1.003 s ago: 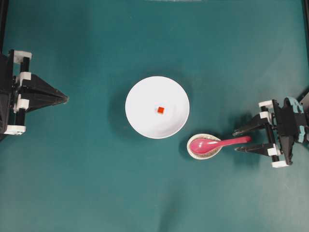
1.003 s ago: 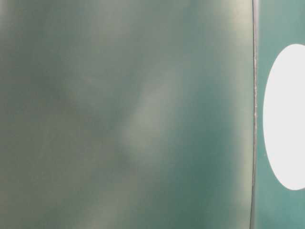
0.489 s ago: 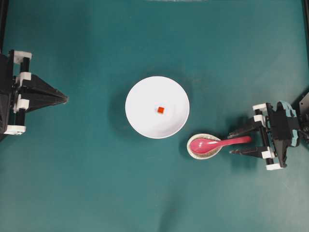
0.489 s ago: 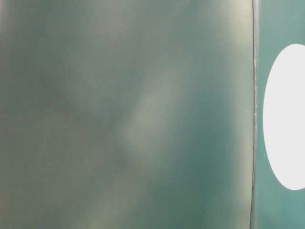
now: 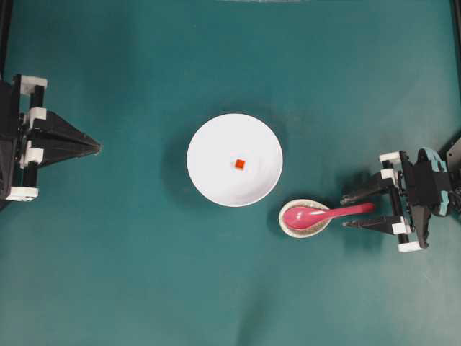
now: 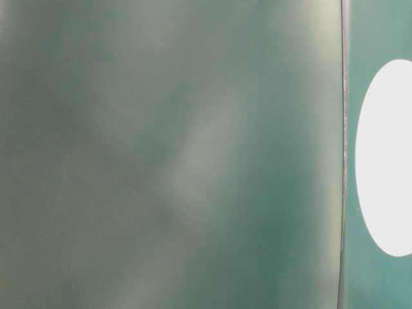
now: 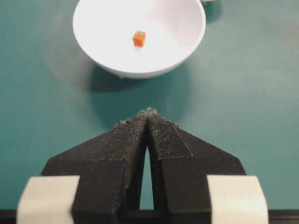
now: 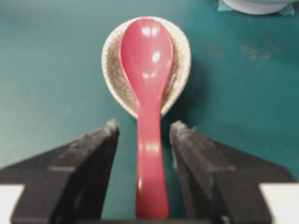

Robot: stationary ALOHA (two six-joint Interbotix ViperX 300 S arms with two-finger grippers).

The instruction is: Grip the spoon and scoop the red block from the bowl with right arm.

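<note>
The pink spoon (image 5: 324, 213) lies with its scoop in a small speckled dish (image 5: 288, 227), handle pointing right. My right gripper (image 5: 346, 211) is open, one finger on each side of the handle. The right wrist view shows gaps between the spoon (image 8: 148, 93) and both fingers of the right gripper (image 8: 145, 126). The red block (image 5: 239, 164) sits at the centre of the white bowl (image 5: 198, 144). My left gripper (image 5: 99, 148) rests shut at the far left. In its wrist view the left gripper (image 7: 148, 112) points at the bowl (image 7: 93, 51) and block (image 7: 138, 38).
The speckled dish (image 8: 110, 60) stands just right of and below the bowl, whose edge (image 8: 257, 4) shows at the top of the right wrist view. The table-level view is blurred green with a white oval (image 6: 386, 158) at its right edge.
The right gripper has slid a little to the left, so its open fingers now reach further along the spoon handle. The left arm, spoon, bowl and block have not moved.
</note>
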